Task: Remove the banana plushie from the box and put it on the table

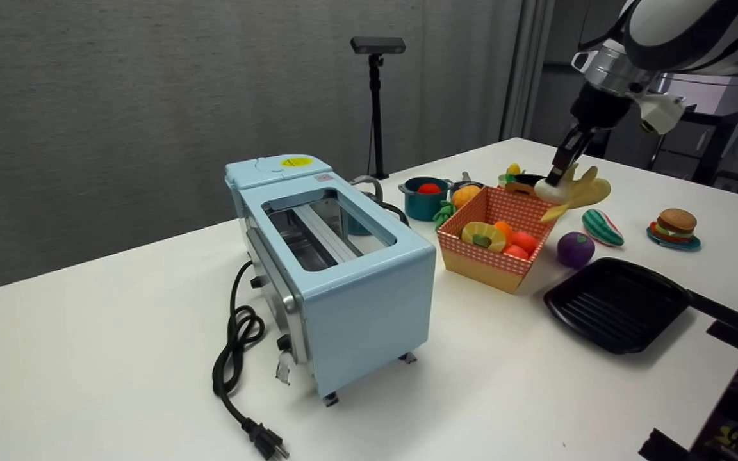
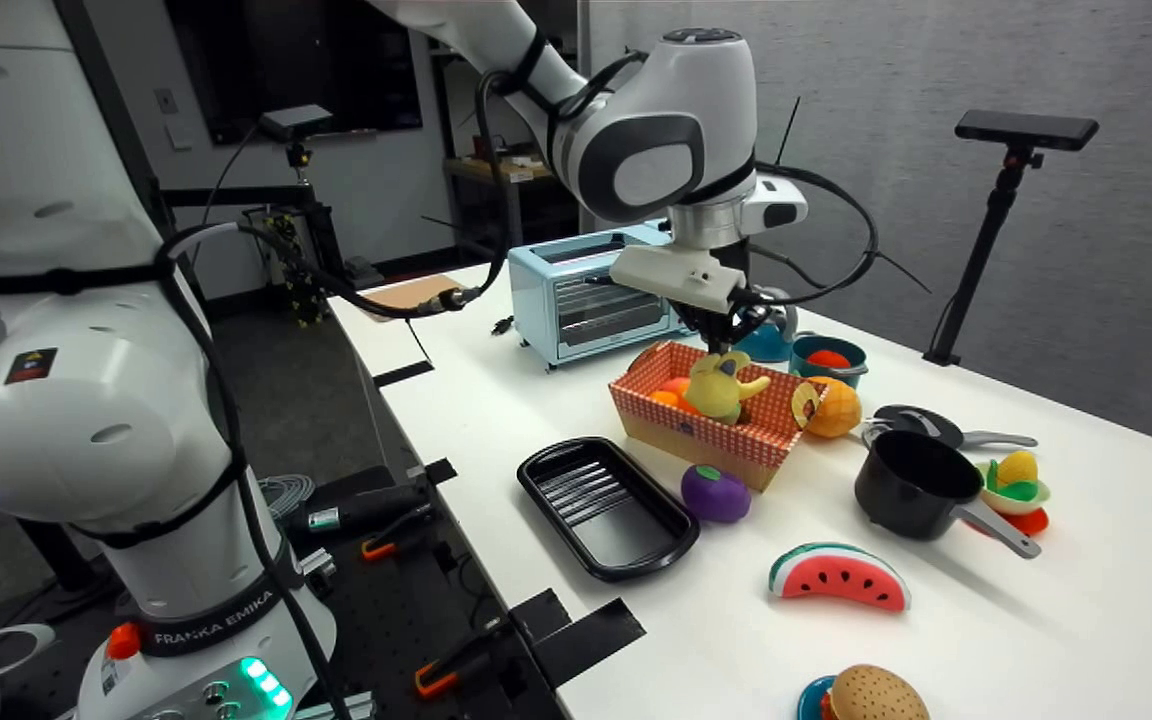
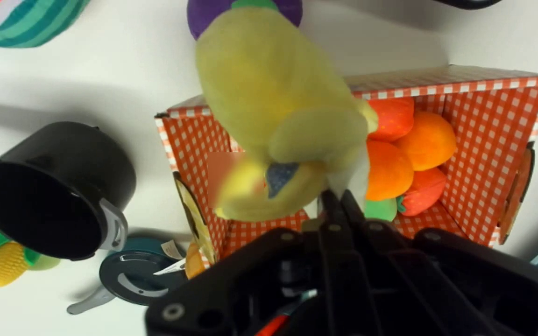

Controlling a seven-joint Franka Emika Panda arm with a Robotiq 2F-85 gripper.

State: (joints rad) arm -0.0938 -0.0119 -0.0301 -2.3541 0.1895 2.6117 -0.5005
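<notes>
Banana plushie (image 3: pixel 273 107) hangs from my fingers (image 3: pixel 336 240) above the box (image 2: pixel 651 430), not yet on the worktop (image 2: pixel 1046 635). The fingers are pressed nearly together on a pinch of its pale part; whether the lowest flap brushes the rim, I cannot tell. In the wrist view the yellow bulk juts toward eleven o'clock from the fingers, so its weight is probably lopsided.

I judge it light, soft and hard to damage, with cloth that should grip rather than slide. It may sag and sway from so small a pinch. That pale part ought to be enough for a short carry; for a fresh hold I'd pick the thick middle, where it would droop less.

The checked walls of the box look thin, and a trailing flap could catch, so I want height before any sideways travel. In an exterior view, counting from the box, the purple toy (image 2: pixel 716 493) sits just beside it at six o'clock and the black pan (image 2: pixel 596 505) near at eight, with the worktop's dark edge beyond. The watermelon slice (image 2: pixel 841 580) lies at five, the black pot (image 2: pixel 906 500) between three and four, the toaster (image 2: pixel 601 305) between ten and eleven. The roomiest bare stretch is farther out at four, past the watermelon slice; I'd lower the plushie there.
</notes>
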